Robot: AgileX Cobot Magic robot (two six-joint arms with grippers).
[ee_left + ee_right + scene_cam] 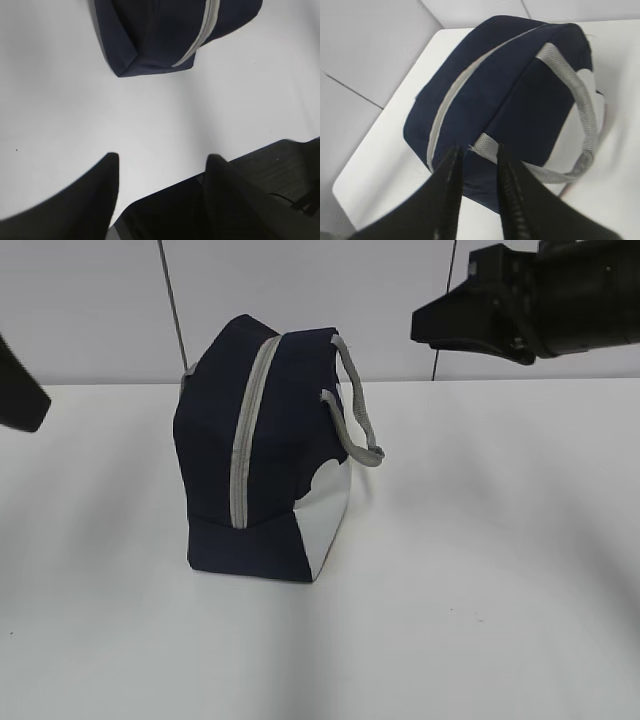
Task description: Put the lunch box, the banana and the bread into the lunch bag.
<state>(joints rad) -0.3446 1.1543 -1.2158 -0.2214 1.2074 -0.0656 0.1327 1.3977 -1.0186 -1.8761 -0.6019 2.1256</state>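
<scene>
The lunch bag (260, 460) stands upright on the white table (480, 580), navy with a white lower side panel. Its grey zipper (245, 440) looks closed, and a grey handle (355, 410) hangs on its right. My left gripper (162, 156) is open and empty, high over the table and apart from the bag (165, 30); in the exterior view only its dark tip (25, 395) shows at the left edge. My right gripper (477, 148) is slightly open and empty, held to the right of the bag (510, 90); it shows high at the right in the exterior view (435, 325). Lunch box, banana and bread are out of view.
The table's edge (225, 165) runs just under my left gripper, with a dark area beyond it. A pale panelled wall (90, 310) stands behind the table. In the right wrist view a table corner (440, 32) lies beyond the bag.
</scene>
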